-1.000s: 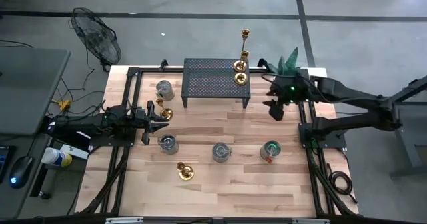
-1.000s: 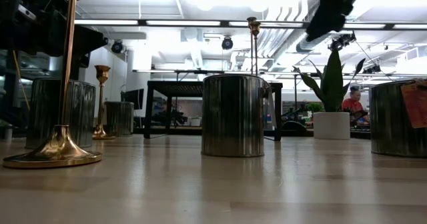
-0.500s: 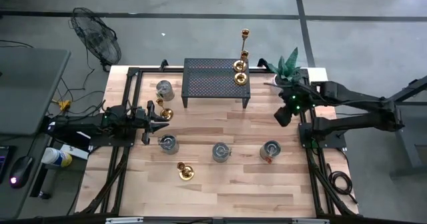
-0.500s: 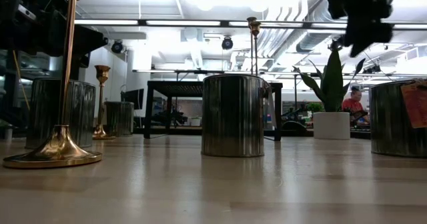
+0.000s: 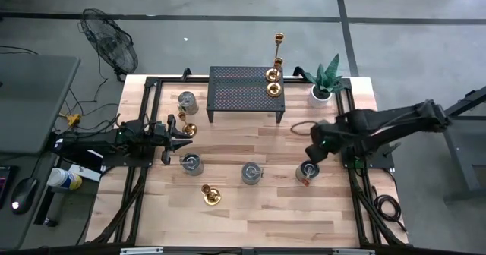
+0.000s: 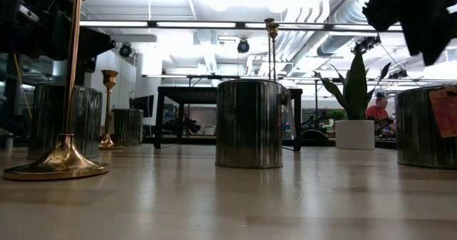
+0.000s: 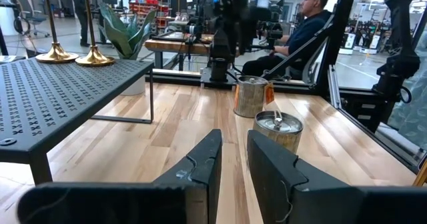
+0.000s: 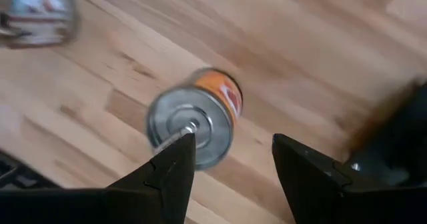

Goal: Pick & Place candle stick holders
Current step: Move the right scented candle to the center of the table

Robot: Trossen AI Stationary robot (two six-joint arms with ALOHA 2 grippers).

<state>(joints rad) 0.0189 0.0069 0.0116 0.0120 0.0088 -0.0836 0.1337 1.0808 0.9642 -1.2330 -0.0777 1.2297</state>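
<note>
1. State. Two holders (image 5: pixel 273 83) stand on the right end of the rack (image 5: pixel 235 96), at the far side of the table (image 5: pixel 258 217). Two more are left on the table: one at the left (image 5: pixel 186 126), just beside the left gripper (image 5: pixel 181 139), and one at the near centre (image 5: pixel 210 196), well apart from both arms.

2. Grippers. The left gripper's jaws are set narrow, with a slim gap, and nothing is held. The right gripper (image 8: pixel 233 144) is held about half open and empty above the orange-labelled can (image 8: pixel 200 121) at the right.

3. Step in hand, as judged: the next holder is to be picked.
- The near-centre holder is best taken by the stem, above the flared base, with the jaws kept open until the stem lies between them.
- The middle can (image 5: pixel 251 171) is near the path from the right and should be cleared from above.
- The approach is to be made from straight above, since a sideways touch on so slim a stem would likely tip it.
- The holder is to be lifted upright and set down on bare rack, apart from the two already placed.
</note>
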